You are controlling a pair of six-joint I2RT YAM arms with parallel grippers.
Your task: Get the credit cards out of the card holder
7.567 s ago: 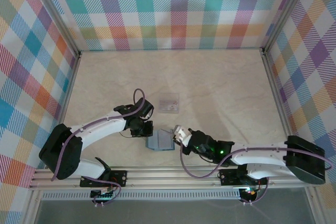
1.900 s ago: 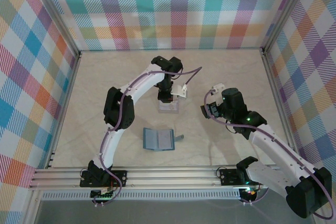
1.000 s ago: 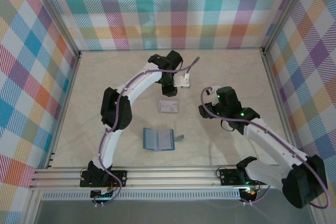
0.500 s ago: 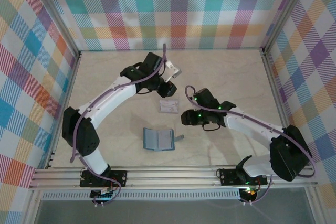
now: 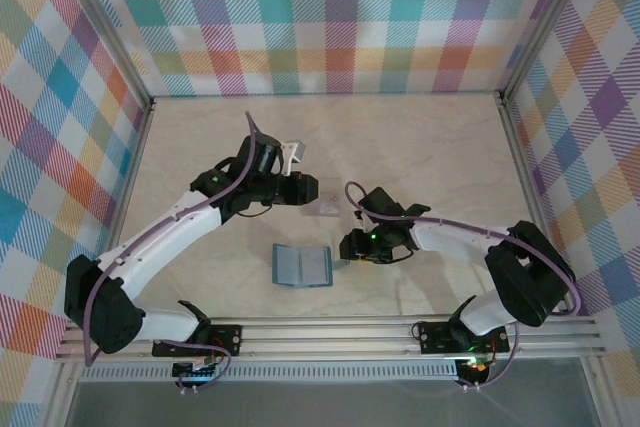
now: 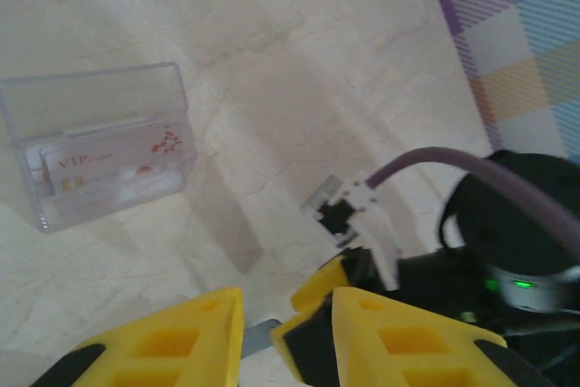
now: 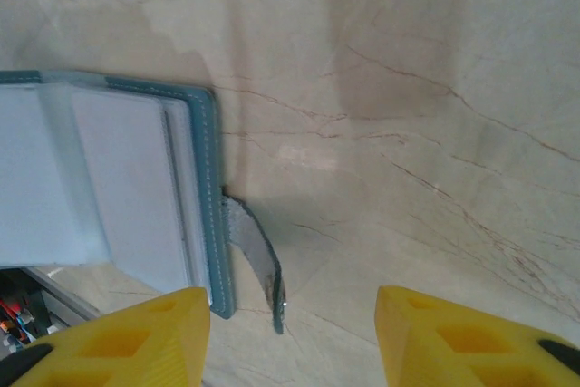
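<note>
**Robot arms poised over an open card holder**

The teal card holder (image 5: 303,265) lies open and flat on the tabletop (image 5: 430,147) near the front rail, with pale credit cards (image 7: 177,206) apparently tucked in its slate-blue pockets. Just beside its clasp tab (image 7: 258,265) hangs the right end effector (image 7: 290,298), fingers spread wide and empty. Farther back, a clear plastic box (image 6: 100,156) holds a VIP card (image 6: 109,169). The left end effector (image 6: 285,305) hovers near the box, fingers narrowly parted on nothing. The next pull likely goes best if one arm pins the cover flat while the other pinches a card's exposed edge. Drawing the card straight along the pocket's mouth, clear of the tab, should keep the holder from sliding or folding.
</note>
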